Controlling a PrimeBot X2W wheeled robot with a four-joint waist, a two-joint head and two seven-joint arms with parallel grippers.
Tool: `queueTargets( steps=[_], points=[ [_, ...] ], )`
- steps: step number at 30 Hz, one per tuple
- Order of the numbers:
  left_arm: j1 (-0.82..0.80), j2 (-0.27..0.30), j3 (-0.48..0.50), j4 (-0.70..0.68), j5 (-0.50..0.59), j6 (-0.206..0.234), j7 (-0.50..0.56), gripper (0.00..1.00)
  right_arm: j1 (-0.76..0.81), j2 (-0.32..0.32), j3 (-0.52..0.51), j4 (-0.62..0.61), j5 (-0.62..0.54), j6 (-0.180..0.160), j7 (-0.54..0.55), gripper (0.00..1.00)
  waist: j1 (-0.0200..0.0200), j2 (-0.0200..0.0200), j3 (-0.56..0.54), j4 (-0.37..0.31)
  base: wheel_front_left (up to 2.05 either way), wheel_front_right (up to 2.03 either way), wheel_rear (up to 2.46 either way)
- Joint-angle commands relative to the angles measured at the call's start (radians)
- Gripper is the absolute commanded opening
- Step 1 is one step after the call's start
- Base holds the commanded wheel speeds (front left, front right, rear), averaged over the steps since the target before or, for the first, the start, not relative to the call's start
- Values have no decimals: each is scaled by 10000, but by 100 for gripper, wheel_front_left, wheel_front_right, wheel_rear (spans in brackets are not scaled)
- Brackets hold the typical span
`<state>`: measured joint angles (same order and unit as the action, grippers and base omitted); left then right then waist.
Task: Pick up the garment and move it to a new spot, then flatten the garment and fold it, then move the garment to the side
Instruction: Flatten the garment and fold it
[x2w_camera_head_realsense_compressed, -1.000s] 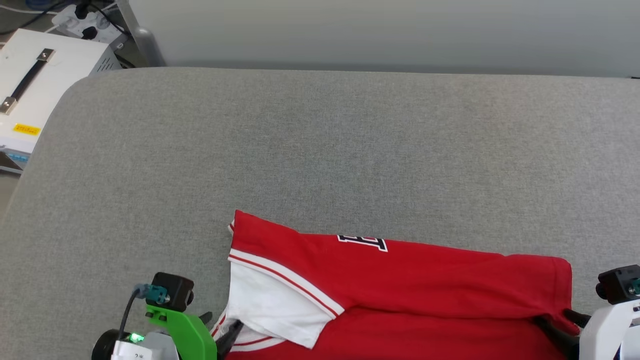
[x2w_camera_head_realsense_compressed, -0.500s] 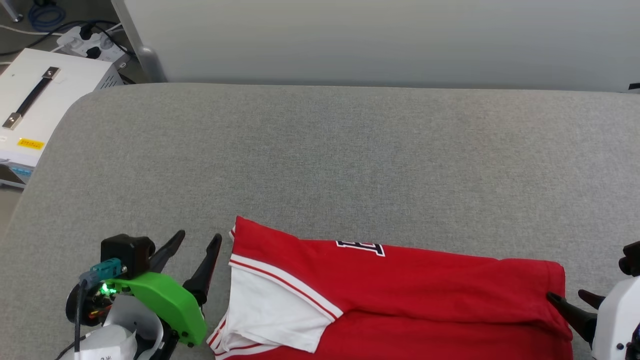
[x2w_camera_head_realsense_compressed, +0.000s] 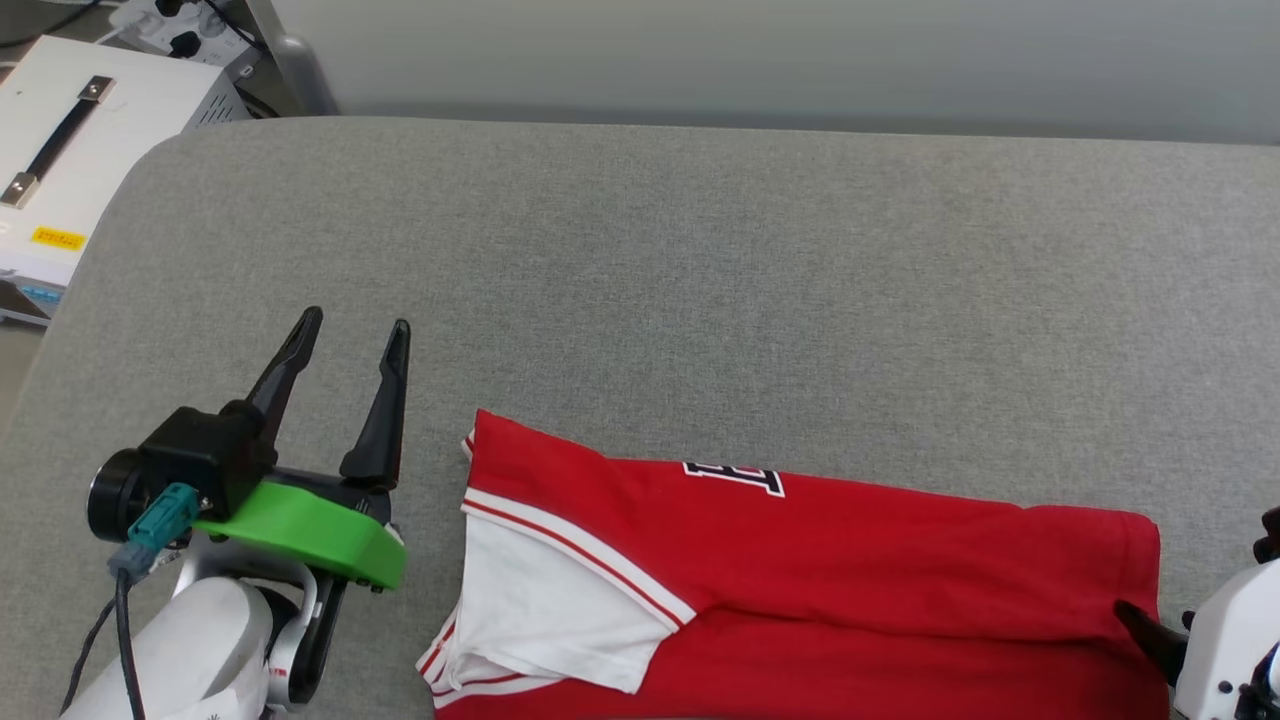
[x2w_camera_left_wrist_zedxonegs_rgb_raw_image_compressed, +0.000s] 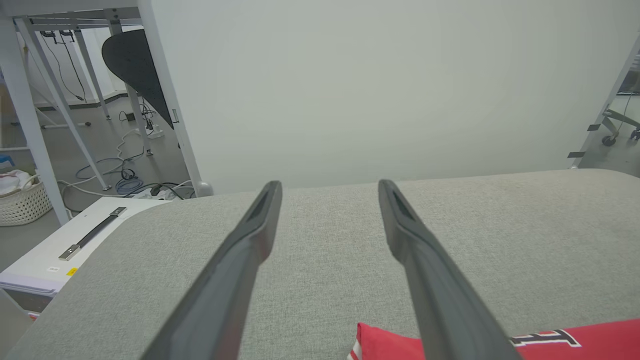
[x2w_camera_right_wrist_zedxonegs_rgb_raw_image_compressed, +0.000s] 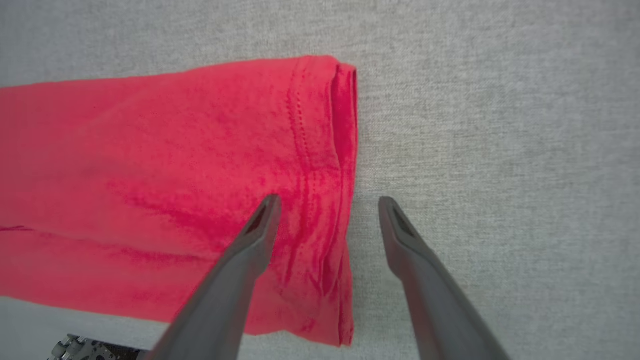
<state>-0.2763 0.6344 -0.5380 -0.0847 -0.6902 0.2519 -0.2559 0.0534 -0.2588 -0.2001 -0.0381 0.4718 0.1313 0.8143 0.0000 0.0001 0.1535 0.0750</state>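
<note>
grey cloth desk (x2w_camera_head_realsense_compressed: 700, 250). garment (x2w_camera_head_realsense_compressed: 850, 560) at 6 o'clock on its near edge: long red band, folded lengthwise, white sleeve (x2w_camera_head_realsense_compressed: 550, 600) at 7, print (x2w_camera_head_realsense_compressed: 735, 480) half hidden. left pincer (x2w_camera_head_realsense_compressed: 355, 325) at 8 o'clock, splayed, empty, apart from sleeve. right pincer (x2w_camera_right_wrist_zedxonegs_rgb_raw_image_compressed: 327, 200) at 4 o'clock, splayed, empty, over the hem (x2w_camera_right_wrist_zedxonegs_rgb_raw_image_compressed: 345, 150). judged: moved, flattened, one fold in; cross-fold and shift aside remain.
</note>
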Motion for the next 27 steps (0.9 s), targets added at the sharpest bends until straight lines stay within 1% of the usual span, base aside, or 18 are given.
queueTargets(
  steps=[1, 5, 6, 17, 18, 21, 22, 27],
  points=[
    [161, -175, 224, 5, 232, -118, -54, 100, -180, 144, -156, 190, -160, -6, -21, 100, 0, -1, 127, 47, 0, 0, 0],
    [491, -448, 647, 189, 607, -454, -56, 100, -223, 439, -256, 669, -460, -6, 17, 100, 0, -1, 263, 74, 0, 0, 0],
    [631, -657, 925, 338, 786, -695, -57, 100, -287, 670, -188, 934, -404, -6, 4, 100, 0, -1, 319, 91, 0, 0, 0],
    [807, -1149, 1448, 868, 1197, -1313, -58, 100, -348, 1047, 866, 1730, 196, -6, -192, 100, 0, -1, 263, 65, 0, 0, 0],
    [818, -1186, 1485, 899, 1229, -1358, -58, 100, -342, 1044, 916, 1816, 216, -6, -214, 91, 0, -1, 242, 62, 0, 0, 0],
    [854, -1263, 1559, 985, 1306, -1457, -58, 100, -321, 945, 1005, 2015, 209, -6, -313, 9, 0, -1, 181, 60, 0, 0, 0],
    [871, -1288, 1583, 1014, 1327, -1487, -58, 100, -317, 887, 1026, 2074, 189, -6, -385, 0, 0, -1, 156, 56, 0, 0, 0],
    [977, -1353, 1659, 1122, 1396, -1581, -58, 100, -313, 608, 1017, 2254, 199, -6, -745, 0, 0, -1, 26, 25, 0, 0, 0]
  ],
)
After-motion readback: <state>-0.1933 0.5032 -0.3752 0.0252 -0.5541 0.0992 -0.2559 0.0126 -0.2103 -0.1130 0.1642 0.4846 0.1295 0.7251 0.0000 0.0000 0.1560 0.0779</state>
